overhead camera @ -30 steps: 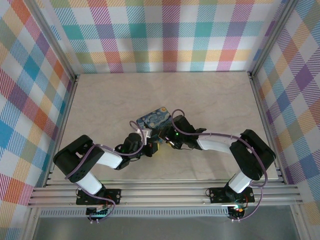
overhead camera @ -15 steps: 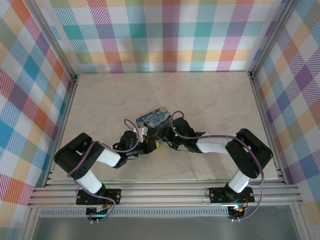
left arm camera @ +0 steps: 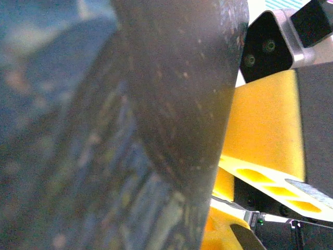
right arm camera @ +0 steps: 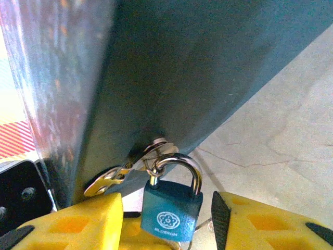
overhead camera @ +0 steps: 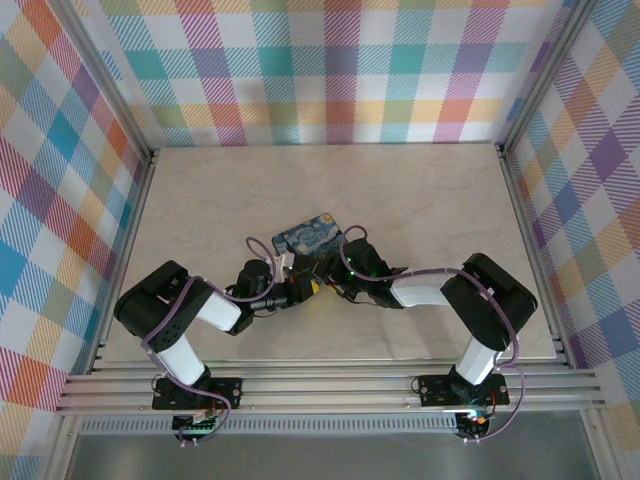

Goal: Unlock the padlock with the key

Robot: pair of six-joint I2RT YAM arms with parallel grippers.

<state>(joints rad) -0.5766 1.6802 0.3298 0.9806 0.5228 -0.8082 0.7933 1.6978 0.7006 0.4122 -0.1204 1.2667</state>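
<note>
The padlock has a teal body and a silver shackle, and it hangs from the hasp on the dark blue starry tin box. My right gripper is open and straddles the padlock body. A gap shows between the padlock and the right yellow finger. From above, the tin box lies mid-table, with my left gripper and right gripper meeting at its near edge. In the left wrist view the tin box is pressed close to the lens. The key is hidden.
The pale marbled table is walled by plaid panels, with metal rails along its edges. Both arms reach inward from the near edge and crowd the space in front of the box. A yellow finger lies just past the box's edge.
Both grippers have drawn a little closer together at the box's near edge. The right arm's elbow has swung slightly left. The box has barely shifted.
</note>
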